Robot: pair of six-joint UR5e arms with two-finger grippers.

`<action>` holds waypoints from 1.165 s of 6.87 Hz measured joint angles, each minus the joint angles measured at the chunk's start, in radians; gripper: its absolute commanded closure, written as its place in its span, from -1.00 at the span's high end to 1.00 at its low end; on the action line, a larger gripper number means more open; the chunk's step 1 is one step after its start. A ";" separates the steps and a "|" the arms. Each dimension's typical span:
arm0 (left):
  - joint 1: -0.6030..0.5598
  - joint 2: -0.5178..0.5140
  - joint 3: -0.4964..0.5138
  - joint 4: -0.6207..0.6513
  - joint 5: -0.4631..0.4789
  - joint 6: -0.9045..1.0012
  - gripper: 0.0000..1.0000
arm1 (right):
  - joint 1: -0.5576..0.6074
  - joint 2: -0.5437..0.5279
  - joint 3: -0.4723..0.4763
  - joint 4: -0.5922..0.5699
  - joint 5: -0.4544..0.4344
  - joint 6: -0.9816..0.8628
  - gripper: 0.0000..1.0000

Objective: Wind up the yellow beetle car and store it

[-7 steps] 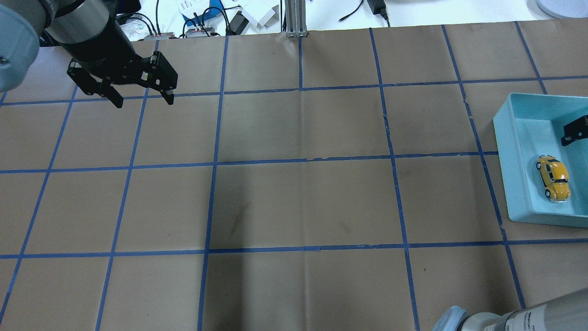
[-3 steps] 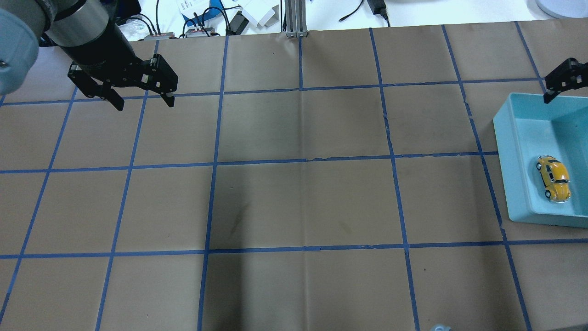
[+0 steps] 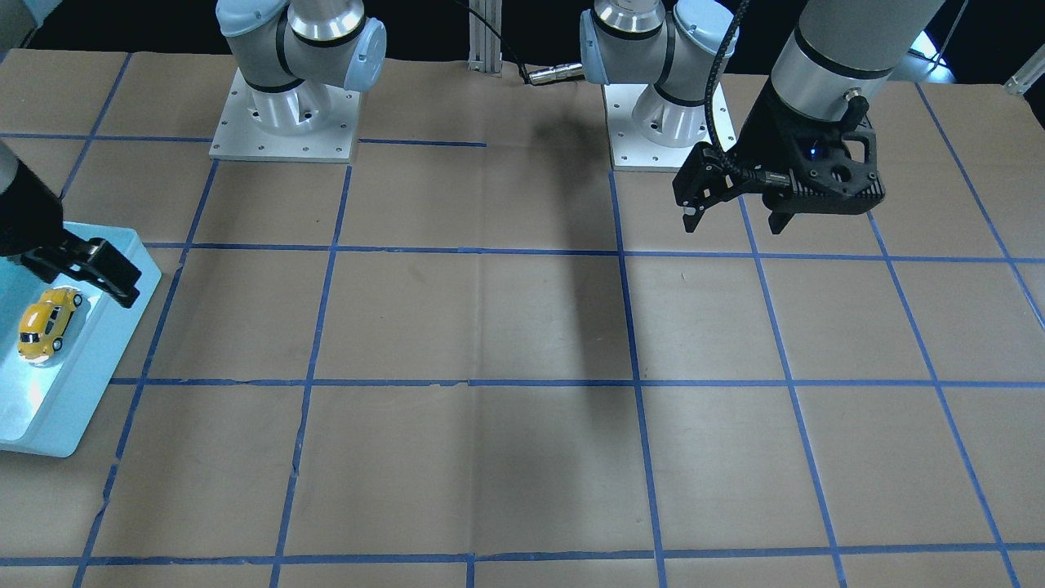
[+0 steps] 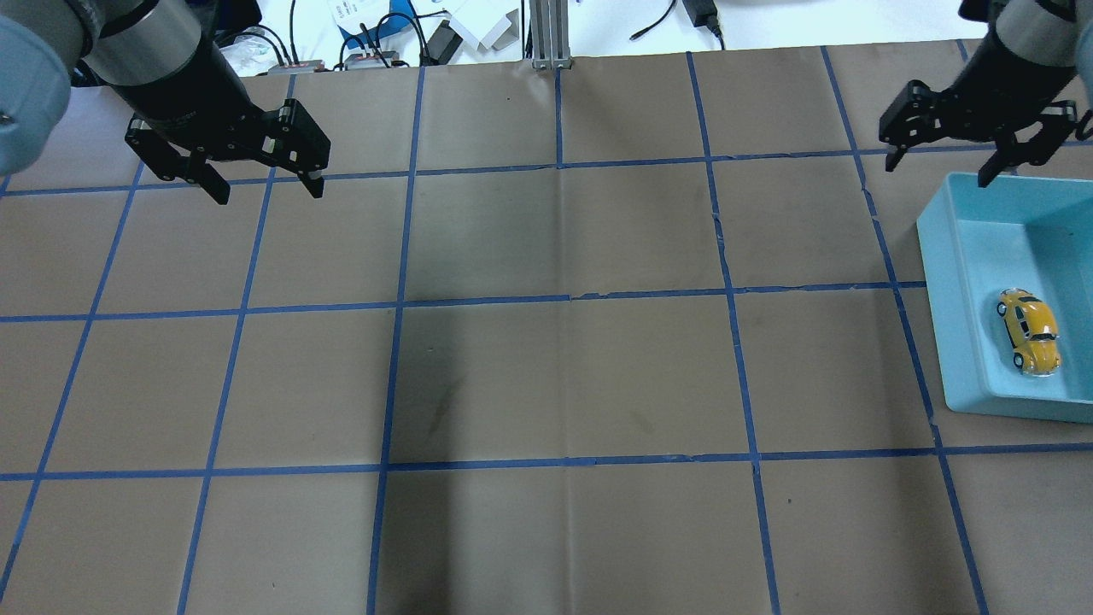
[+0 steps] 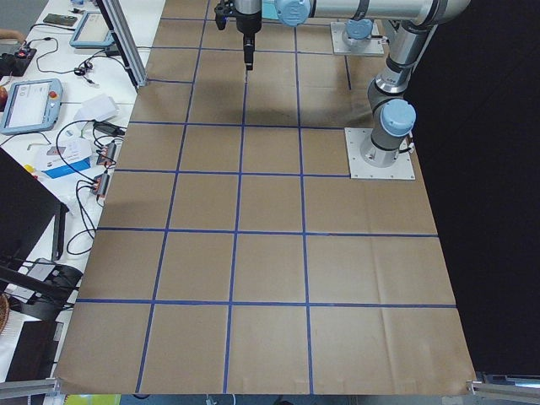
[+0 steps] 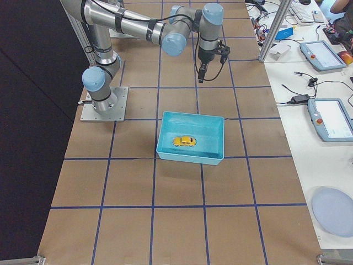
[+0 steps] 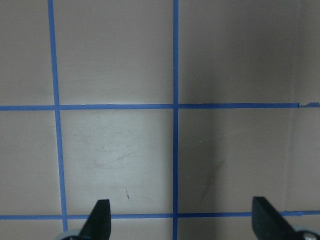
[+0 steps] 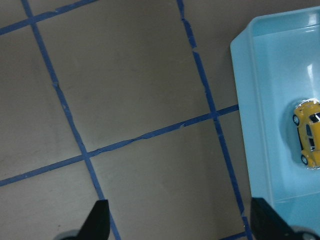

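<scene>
The yellow beetle car [image 4: 1029, 330] lies on its wheels inside a light blue tray [image 4: 938, 282] at the table's right edge. It also shows in the front view [image 3: 49, 322], the right side view [image 6: 185, 141] and the right wrist view [image 8: 310, 132]. My right gripper [image 4: 937, 173] is open and empty. It hangs above the table just beyond the tray's far left corner, apart from the car. My left gripper [image 4: 270, 195] is open and empty above the far left of the table, also seen in the front view [image 3: 732, 228].
Brown paper with a blue tape grid covers the table. An aluminium post [image 4: 546, 34] stands at the far edge, with cables and small boxes [image 4: 384, 43] behind it. The two arm bases [image 3: 286, 122] stand at the robot's side.
My right gripper has moved from over the tray to beyond its far left corner, still open. The car stays in the tray. The left arm has barely moved.
</scene>
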 measured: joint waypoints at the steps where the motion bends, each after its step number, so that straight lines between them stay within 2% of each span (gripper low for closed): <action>1: 0.000 0.002 -0.003 0.000 0.000 0.001 1.00 | 0.069 -0.013 0.000 0.012 0.002 0.080 1.00; 4: 0.000 0.004 -0.006 0.000 0.000 0.002 1.00 | 0.220 -0.023 0.007 0.012 0.011 0.178 1.00; 8: -0.001 0.002 -0.006 0.000 0.000 0.002 1.00 | 0.234 -0.022 0.023 0.016 0.005 0.178 1.00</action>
